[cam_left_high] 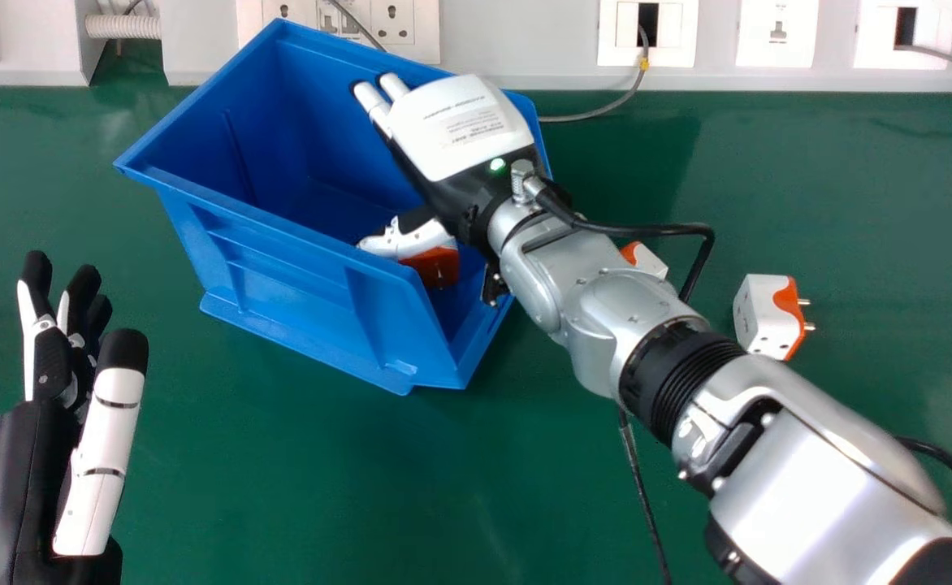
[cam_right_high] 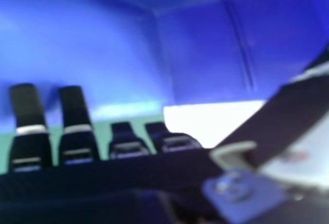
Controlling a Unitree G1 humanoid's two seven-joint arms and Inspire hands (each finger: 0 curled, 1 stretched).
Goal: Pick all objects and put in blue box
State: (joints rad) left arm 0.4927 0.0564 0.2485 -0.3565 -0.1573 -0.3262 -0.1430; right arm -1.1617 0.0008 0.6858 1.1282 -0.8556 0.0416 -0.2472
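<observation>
1. Partly done: an orange plug point(cam_left_high: 435, 266) lies inside the blue box point(cam_left_high: 305, 296), near the centre of the head view.
2. The right hand point(cam_left_high: 464, 130) is over the box, upper centre, fingers extended, apparently gripping nothing.
3. Left to box: the white plug point(cam_left_high: 765, 315) at centre right and the half-hidden plug point(cam_left_high: 648, 262) behind the forearm point(cam_left_high: 622, 301).
4. Left hand point(cam_left_high: 17, 479), lower left: relaxed, empty.
</observation>
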